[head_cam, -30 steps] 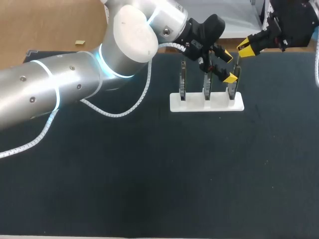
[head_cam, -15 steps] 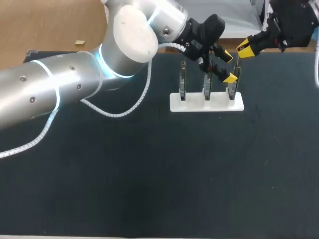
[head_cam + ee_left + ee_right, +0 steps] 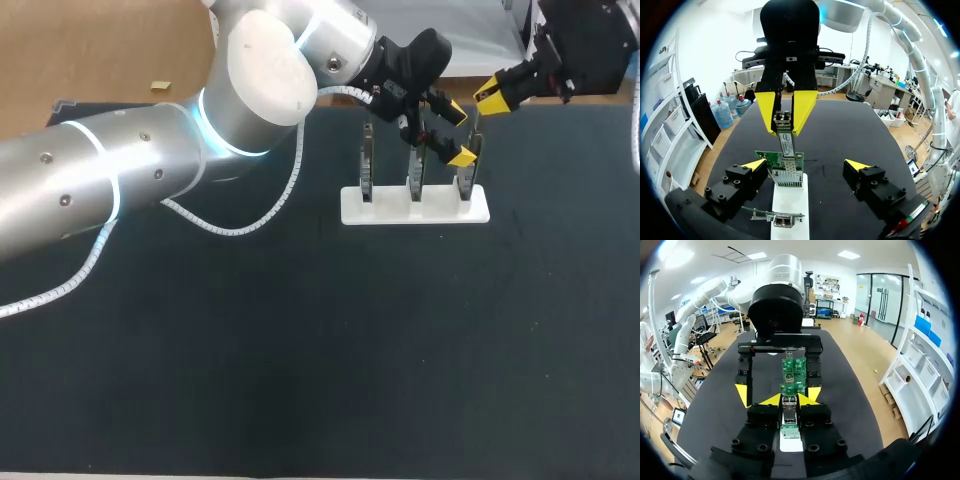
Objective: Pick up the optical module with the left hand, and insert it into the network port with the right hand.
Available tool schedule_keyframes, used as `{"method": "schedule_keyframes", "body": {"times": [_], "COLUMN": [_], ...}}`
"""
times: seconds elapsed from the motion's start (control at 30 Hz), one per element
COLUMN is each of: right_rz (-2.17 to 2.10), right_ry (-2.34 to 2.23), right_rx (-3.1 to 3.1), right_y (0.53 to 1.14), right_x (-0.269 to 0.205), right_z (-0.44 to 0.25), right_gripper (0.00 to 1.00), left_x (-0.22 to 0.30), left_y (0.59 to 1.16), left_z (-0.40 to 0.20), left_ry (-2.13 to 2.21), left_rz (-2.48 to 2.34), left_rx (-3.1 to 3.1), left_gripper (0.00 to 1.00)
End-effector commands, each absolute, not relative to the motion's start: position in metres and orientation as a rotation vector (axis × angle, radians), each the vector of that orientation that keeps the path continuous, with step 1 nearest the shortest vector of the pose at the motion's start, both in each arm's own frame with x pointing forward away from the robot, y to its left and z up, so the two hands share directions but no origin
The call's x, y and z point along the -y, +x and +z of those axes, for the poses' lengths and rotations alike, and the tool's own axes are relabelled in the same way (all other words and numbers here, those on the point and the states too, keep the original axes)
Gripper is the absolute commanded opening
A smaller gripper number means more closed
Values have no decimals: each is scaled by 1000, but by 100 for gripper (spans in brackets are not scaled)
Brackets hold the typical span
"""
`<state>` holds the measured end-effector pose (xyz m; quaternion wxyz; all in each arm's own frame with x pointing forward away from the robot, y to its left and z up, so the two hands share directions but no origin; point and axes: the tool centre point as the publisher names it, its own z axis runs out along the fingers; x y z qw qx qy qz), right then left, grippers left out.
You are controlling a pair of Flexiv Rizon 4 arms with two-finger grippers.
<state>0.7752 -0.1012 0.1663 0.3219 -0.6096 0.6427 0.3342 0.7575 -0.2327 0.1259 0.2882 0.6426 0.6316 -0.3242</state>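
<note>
Head view: a white stand [image 3: 415, 212] is seen on the dark table [image 3: 300, 350], with three circuit boards [image 3: 414, 170] held upright in it in a row. The left arm [image 3: 120, 190] is stretched in across the table, and the left gripper [image 3: 457, 133] is set at the stand's right end. The right gripper [image 3: 488, 98] is held just above that end; what it carries is made out here only as a thin sliver. Left wrist view: the detail is supplied. The left gripper's fingers are shown spread wide with nothing touched by them, and the end board [image 3: 780, 161] stands between them, nearer one tip. Directly ahead, the right gripper is clenched on the optical module [image 3: 785, 141], which is gripped from both sides near its upper end and held upright. The module's lower end is met by the network port [image 3: 788, 175] on that board; how deep it sits cannot be told. Right wrist view: the module is seen pinched between the right gripper's own fingers, the green boards are lined up ahead, and they are straddled by the left gripper's black frame.
</note>
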Motion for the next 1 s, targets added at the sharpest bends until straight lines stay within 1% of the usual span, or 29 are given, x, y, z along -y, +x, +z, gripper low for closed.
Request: {"method": "schedule_keyframes", "body": {"times": [0.03,0.6,1.0], "right_rz": [866,862,838], "right_ry": [-1599,-1602,-1594], "right_rx": [-1686,-1700,-1669], "right_y": [773,775,776], "right_x": [101,101,102], "right_z": [165,160,171], "right_gripper": [0,0,0], "left_x": [234,234,234], "left_y": [759,759,759], "left_z": [126,126,126], "left_ry": [1720,1720,1720], "left_rz": [-866,-866,-866], "left_rx": [-1691,-1691,-1691], "left_gripper": [100,100,100]}}
